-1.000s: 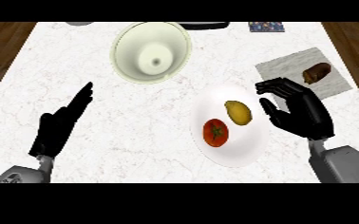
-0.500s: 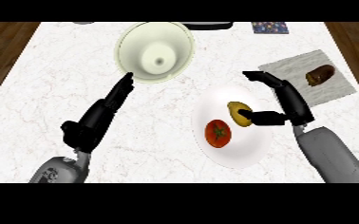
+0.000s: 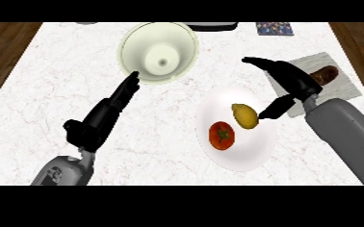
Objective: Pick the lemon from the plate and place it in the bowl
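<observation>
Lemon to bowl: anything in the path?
Nothing visible. The lemon lies on the plate, with bare counter between it and the bowl. The left hand touches the bowl's near-left rim, off that line. The tomato sits nearer the robot, clear of it.

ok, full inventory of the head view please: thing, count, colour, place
bowl: 1, pale cream, far centre-left
plate: 1, white, near centre-right
lemon: 1, yellow, on the plate
tomato: 1, red, on the plate, nearer than the lemon
cloth: 1, grey, right edge, a brown item on it
patterned item: 1, dark, far edge
counter: 1, white marble
left hand: 1, black, fingers straight, tips at the bowl's rim
right hand: 1, black, open, thumb by the lemon
</observation>
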Tool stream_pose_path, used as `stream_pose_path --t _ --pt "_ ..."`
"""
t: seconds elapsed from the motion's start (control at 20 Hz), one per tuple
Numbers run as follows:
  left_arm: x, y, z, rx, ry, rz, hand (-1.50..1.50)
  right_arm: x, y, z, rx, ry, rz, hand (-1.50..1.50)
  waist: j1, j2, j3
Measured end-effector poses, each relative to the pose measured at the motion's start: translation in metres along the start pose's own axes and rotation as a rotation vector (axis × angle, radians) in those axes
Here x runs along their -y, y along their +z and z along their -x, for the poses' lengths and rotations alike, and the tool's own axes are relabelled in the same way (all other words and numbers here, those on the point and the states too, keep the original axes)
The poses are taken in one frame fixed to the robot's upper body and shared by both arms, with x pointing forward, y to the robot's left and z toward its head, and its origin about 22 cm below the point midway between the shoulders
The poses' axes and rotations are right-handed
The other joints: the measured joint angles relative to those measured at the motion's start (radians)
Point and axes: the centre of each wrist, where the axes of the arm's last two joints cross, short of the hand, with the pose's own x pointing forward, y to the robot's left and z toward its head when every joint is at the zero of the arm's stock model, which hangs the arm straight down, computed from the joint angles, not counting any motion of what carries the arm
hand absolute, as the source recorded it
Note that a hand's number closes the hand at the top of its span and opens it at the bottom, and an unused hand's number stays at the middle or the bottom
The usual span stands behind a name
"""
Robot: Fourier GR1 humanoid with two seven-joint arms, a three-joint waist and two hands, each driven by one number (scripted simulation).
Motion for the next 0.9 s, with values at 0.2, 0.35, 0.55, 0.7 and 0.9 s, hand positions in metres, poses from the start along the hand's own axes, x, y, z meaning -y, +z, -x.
stream_pose_path --t 0.2,0.35,0.55,0.7,0.9 --pt "0.002 0.004 0.0 0.0 0.0 0.008 0.0 0.015 -0.01 -0.02 -0.108 0.122 -0.235 -1.5 0.003 -0.002 0.0" --pt "0.002 0.005 0.005 -0.008 0.002 0.0 0.0 0.022 -0.022 -0.048 -0.159 0.164 -0.367 -1.5 -0.006 -0.003 0.0" --pt "0.0 0.006 0.005 -0.004 -0.002 -0.015 0.0 0.021 -0.033 -0.073 -0.222 0.185 -0.485 -1.5 -0.014 -0.002 0.002" --pt "0.002 0.003 0.002 0.001 -0.008 -0.014 0.0 0.02 -0.038 -0.085 -0.258 0.207 -0.532 -1.5 -0.017 -0.001 0.002" --pt "0.004 0.007 -0.002 0.004 -0.001 -0.016 0.0 0.012 -0.04 -0.098 -0.29 0.221 -0.555 -1.5 -0.019 -0.001 0.003"
